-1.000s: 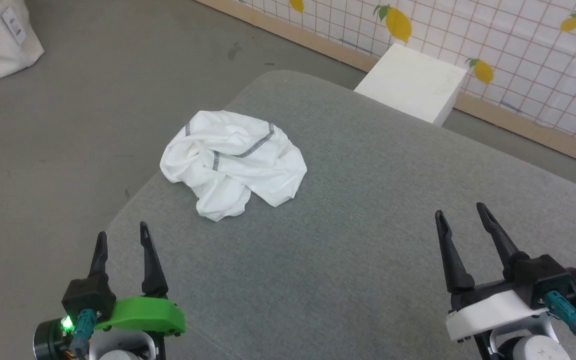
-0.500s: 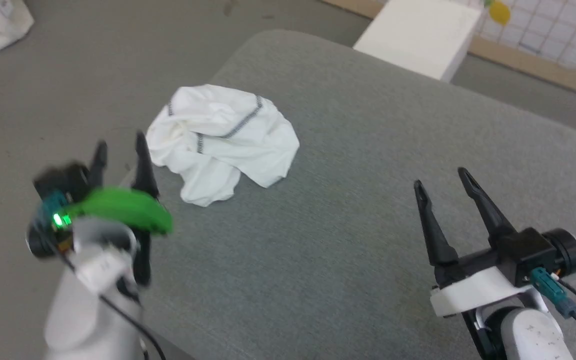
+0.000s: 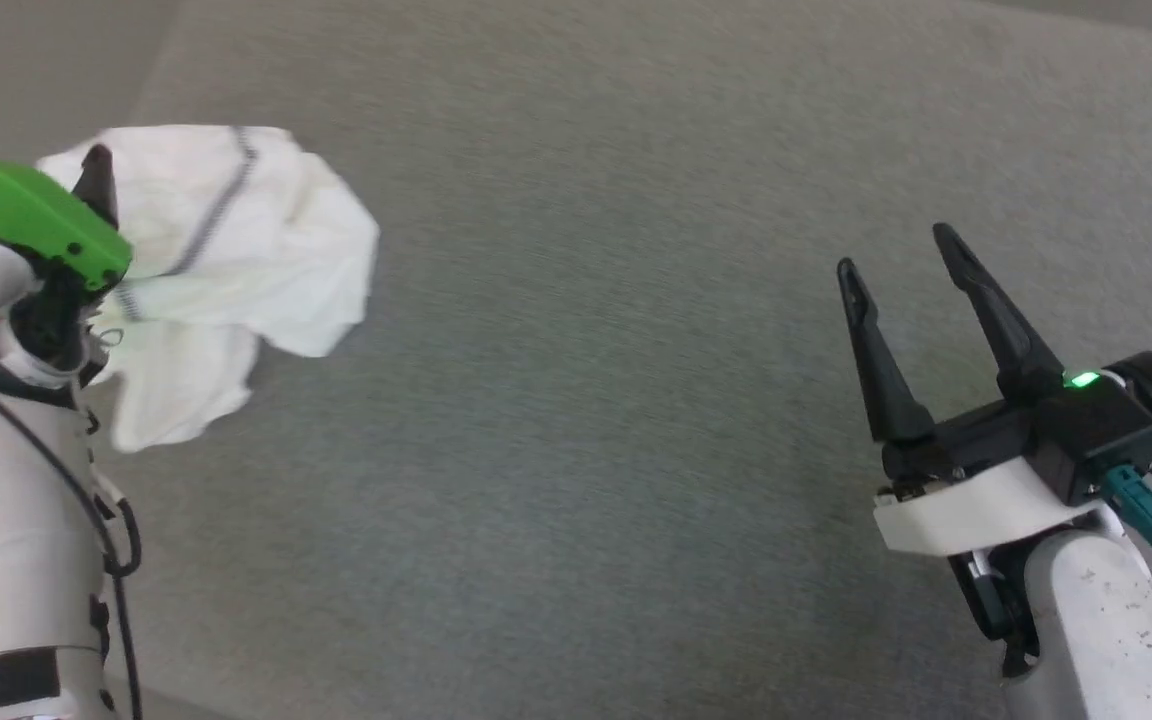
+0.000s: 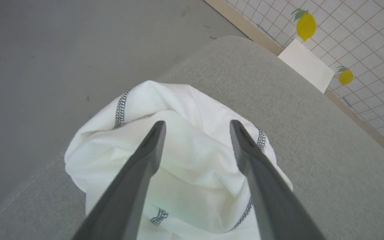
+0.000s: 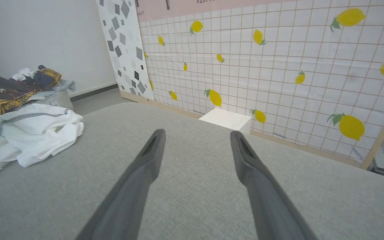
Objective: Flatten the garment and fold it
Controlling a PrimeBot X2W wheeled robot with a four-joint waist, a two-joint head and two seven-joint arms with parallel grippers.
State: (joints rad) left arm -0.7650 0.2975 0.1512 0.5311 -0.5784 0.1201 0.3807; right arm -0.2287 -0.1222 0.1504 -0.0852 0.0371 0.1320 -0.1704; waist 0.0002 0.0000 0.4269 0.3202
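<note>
The garment (image 3: 256, 240), white and crumpled with dark zigzag stitching, lies bunched near the left corner of the grey cushioned surface (image 3: 586, 420). In the left wrist view my left gripper (image 4: 196, 124) hangs open just over the garment (image 4: 192, 156), its two fingers spread across the heap with nothing between them. Its green-capped wrist sits at the far left of the head view, with one fingertip (image 3: 96, 165) against the cloth. My right gripper (image 3: 896, 250) stands open and empty over bare cushion, far to the right of the garment (image 5: 35, 133).
A white box (image 5: 227, 119) stands on the floor against the lemon-patterned tiled wall (image 5: 278, 66) beyond the cushion. A bin heaped with mixed clothes (image 5: 35, 83) is behind the garment. Grey floor (image 4: 62, 50) borders the cushion's rounded corner.
The head camera has tilted down, so the whole picture shifted. My left arm has lowered and reached forward to hover over the garment. The right gripper stays open but has shifted across and lower.
</note>
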